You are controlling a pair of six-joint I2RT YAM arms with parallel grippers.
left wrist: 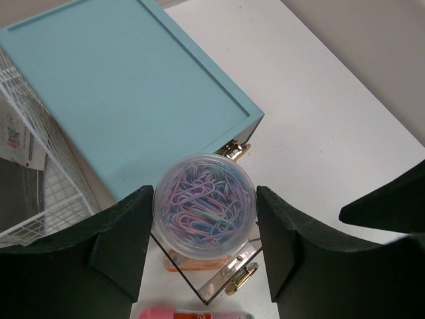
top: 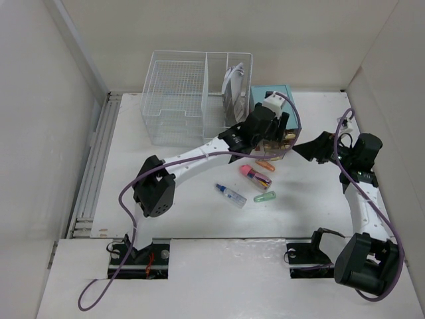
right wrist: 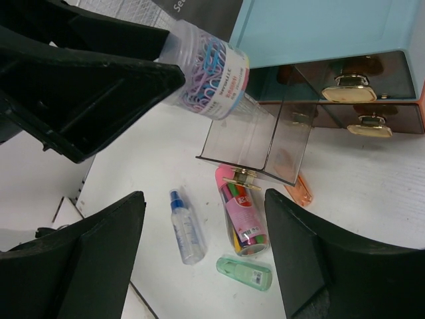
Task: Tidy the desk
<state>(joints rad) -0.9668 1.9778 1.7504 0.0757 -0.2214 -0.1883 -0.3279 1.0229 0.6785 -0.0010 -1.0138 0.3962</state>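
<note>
Left gripper clamped on paper-clip jar, over open drawer; desk underneath.
Jaws partly spread, pressed on both sides of the clear jar, which sits tilted. The smoky drawer sticks out of the teal-topped box right below the hand, with the wire basket to its left. The desk lies under and around the hand, untouched by it. Right gripper is spread wide, holding nothing, above the desk beside the left one, to the right of spray bottle, pink tube and green plastic piece.
</note>
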